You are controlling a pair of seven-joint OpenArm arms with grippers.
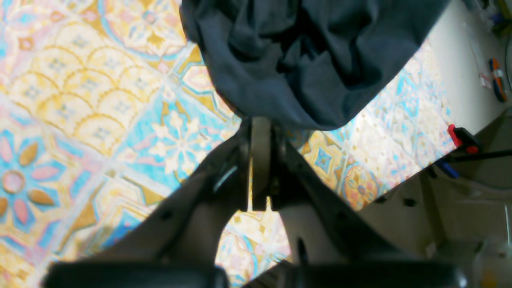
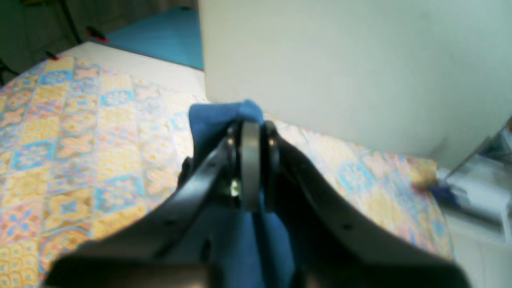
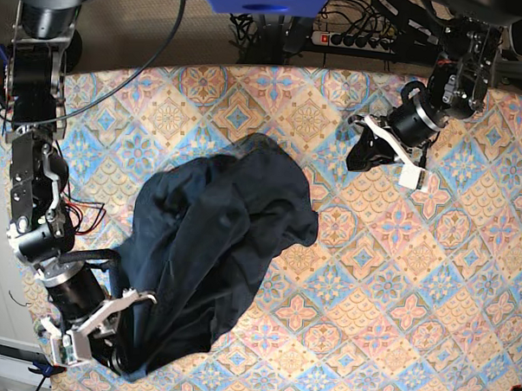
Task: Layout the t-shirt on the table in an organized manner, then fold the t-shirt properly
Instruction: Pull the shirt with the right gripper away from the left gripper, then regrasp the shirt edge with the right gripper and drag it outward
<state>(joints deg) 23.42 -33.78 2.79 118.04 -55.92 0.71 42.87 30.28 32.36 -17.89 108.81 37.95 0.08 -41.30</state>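
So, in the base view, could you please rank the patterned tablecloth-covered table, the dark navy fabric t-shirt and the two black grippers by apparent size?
1. The colourful tile-patterned table, filling most of the view.
2. The dark navy t-shirt, crumpled on it.
3. The right gripper, then the left gripper, which looks smaller.

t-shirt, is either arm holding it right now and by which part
The right gripper is shut on the t-shirt at a bunched edge at its near end; which part cannot be told. The left gripper holds nothing.
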